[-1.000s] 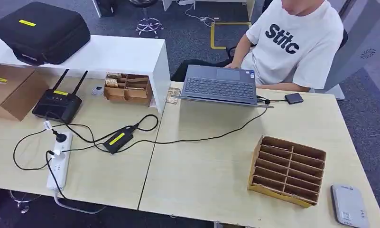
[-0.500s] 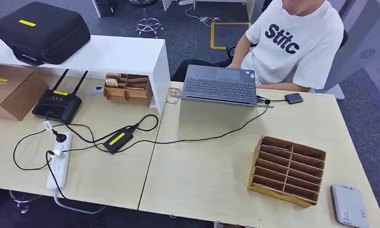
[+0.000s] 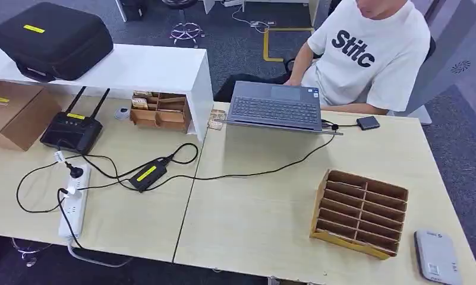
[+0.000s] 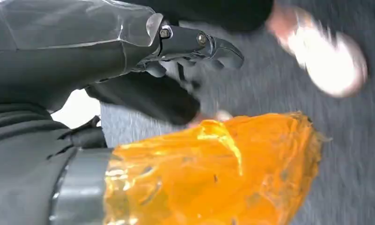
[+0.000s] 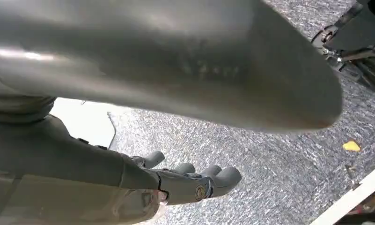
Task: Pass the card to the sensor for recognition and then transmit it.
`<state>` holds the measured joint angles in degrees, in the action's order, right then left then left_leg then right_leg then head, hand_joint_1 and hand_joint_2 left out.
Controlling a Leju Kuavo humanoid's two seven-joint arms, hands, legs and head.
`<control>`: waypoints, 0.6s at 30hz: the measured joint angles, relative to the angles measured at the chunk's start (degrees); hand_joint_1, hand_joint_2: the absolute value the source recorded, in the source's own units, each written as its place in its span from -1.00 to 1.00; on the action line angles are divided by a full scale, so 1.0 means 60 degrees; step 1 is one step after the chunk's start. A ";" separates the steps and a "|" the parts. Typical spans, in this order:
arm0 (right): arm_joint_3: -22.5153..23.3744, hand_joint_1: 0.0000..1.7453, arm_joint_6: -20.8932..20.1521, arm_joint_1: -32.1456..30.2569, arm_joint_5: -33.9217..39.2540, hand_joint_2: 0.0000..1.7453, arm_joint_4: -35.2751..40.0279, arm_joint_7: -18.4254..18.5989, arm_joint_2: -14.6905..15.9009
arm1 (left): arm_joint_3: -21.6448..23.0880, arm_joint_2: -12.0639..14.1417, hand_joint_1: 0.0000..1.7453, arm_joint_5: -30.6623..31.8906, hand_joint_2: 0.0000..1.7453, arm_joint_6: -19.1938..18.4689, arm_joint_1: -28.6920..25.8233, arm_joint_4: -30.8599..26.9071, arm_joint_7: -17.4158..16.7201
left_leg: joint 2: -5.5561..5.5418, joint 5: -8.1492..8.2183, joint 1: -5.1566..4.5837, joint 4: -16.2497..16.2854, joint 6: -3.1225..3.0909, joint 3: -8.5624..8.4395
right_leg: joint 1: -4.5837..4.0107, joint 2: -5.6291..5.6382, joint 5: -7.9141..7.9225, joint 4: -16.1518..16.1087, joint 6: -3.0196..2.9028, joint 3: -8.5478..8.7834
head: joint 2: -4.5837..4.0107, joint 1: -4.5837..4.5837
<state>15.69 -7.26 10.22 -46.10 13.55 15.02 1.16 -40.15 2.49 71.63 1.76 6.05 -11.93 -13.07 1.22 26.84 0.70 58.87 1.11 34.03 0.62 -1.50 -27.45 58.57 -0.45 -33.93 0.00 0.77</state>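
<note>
A grey flat sensor [image 3: 437, 256] lies at the near right corner of the light wooden table [image 3: 253, 214]. Just left of it stands an empty slotted cardboard rack [image 3: 360, 212]. A small open cardboard box [image 3: 160, 110] with card-like pieces sits under the white shelf; I cannot tell which piece is the card. In the left wrist view my left hand [image 4: 176, 51] hangs over grey carpet, fingers [image 4: 213, 44] stretched out and holding nothing, its thumb [image 4: 209, 173] wrapped in orange. In the right wrist view my right hand [image 5: 176, 180] is also over carpet, fingers [image 5: 223, 177] extended and empty.
A person in a white T-shirt [image 3: 366, 53] sits at an open laptop [image 3: 277, 107] across the table. A router [image 3: 72, 130], power strip [image 3: 73, 205], cables and a black adapter [image 3: 147, 174] lie on the left half. A black case [image 3: 51, 38] rests on the white shelf [image 3: 140, 68].
</note>
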 joint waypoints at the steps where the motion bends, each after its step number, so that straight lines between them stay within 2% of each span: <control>1: 0.0000 -1.00 0.0062 -0.0013 0.0069 -1.00 0.0000 0.0000 0.0000 | 0.0000 -0.0015 -1.00 -0.0015 -1.00 0.0554 -0.0002 0.0000 -0.0040 | 0.0000 0.0000 0.0000 0.0000 0.0000 0.0000 | 0.0000 0.0000 0.0000 0.0000 0.0000 0.0000 | 0.0000 -0.0004; 3: 0.0000 -1.00 0.0200 -0.0067 0.0149 -1.00 0.0000 -0.0026 0.0000 | 0.0000 -0.0069 -1.00 -0.0182 -1.00 0.1457 0.0003 0.0000 -0.0033 | 0.0000 0.0000 0.0000 0.0000 0.0000 0.0000 | 0.0000 0.0001 0.0000 0.0001 0.0000 0.0000 | 0.0000 0.0000; 4: 0.0000 -1.00 0.0233 -0.0098 0.0178 -1.00 0.0000 -0.0036 0.0000 | 0.0000 -0.0098 -1.00 -0.0258 -1.00 0.1688 0.0009 0.0000 0.0018 | 0.0000 0.0000 0.0000 0.0000 0.0000 0.0001 | 0.0000 0.0001 0.0000 0.0001 0.0000 0.0000 | 0.0000 0.0000; 5: 0.0000 -1.00 0.0262 -0.0123 0.0200 -1.00 0.0000 -0.0069 0.0000 | 0.0000 -0.0120 -1.00 -0.0273 -1.00 0.1637 0.0012 0.0000 0.0059 | 0.0001 0.0000 0.0000 0.0000 0.0000 0.0002 | 0.0000 0.0003 0.0000 0.0001 0.0000 0.0000 | 0.0000 0.0000; 7: 0.0000 -1.00 0.0230 -0.0150 0.0160 -1.00 0.0000 -0.0128 0.0000 | 0.0000 -0.0146 -1.00 -0.0208 -1.00 0.1076 0.0014 0.0000 0.0109 | 0.0002 0.0001 0.0000 0.0000 0.0000 0.0003 | 0.0000 0.0004 0.0000 0.0000 0.0000 0.0000 | 0.0000 0.0000; 10: 0.0000 -1.00 0.0029 -0.0119 0.0000 -1.00 0.0000 -0.0113 0.0000 | 0.0000 -0.0109 -1.00 -0.0062 -1.00 -0.0273 0.0014 0.0000 0.0102 | 0.0002 0.0001 0.0000 0.0000 0.0000 0.0004 | 0.0000 0.0005 0.0000 0.0000 0.0000 0.0000 | 0.0000 0.0000; 13: -0.0007 -1.00 -0.0069 -0.0043 -0.0022 -1.00 0.0000 -0.0025 0.0000 | 0.0000 -0.0040 -1.00 0.0004 -1.00 -0.0763 0.0009 0.0000 0.0026 | 0.0001 0.0000 -0.0001 0.0000 0.0000 0.0002 | 0.0000 0.0003 0.0000 0.0000 0.0000 0.0000 | 0.0000 0.0004; 15: -0.0015 -1.00 -0.0033 -0.0020 0.0007 -1.00 0.0000 0.0000 0.0000 | 0.0000 -0.0011 -1.00 0.0004 -1.00 -0.0445 0.0006 0.0000 -0.0080 | 0.0001 0.0000 0.0000 0.0000 0.0000 0.0001 | 0.0000 0.0002 0.0000 0.0000 0.0000 0.0001 | 0.0000 0.0000; 18: -0.0015 -1.00 0.0117 -0.0043 0.0051 -1.00 0.0000 0.0000 0.0000 | 0.0000 -0.0025 -1.00 -0.0095 -1.00 0.0447 0.0008 0.0000 -0.0171 | 0.0001 0.0000 0.0000 0.0000 0.0000 0.0001 | 0.0000 0.0002 0.0000 0.0001 0.0000 0.0000 | 0.0000 0.0000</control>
<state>15.61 -6.56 9.96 -45.79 13.55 15.02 1.16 -40.15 2.34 71.06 4.44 6.10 -11.93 -14.10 1.22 26.84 0.70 58.87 1.11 34.04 0.62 -1.49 -27.45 58.57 -0.45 -33.93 0.00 0.77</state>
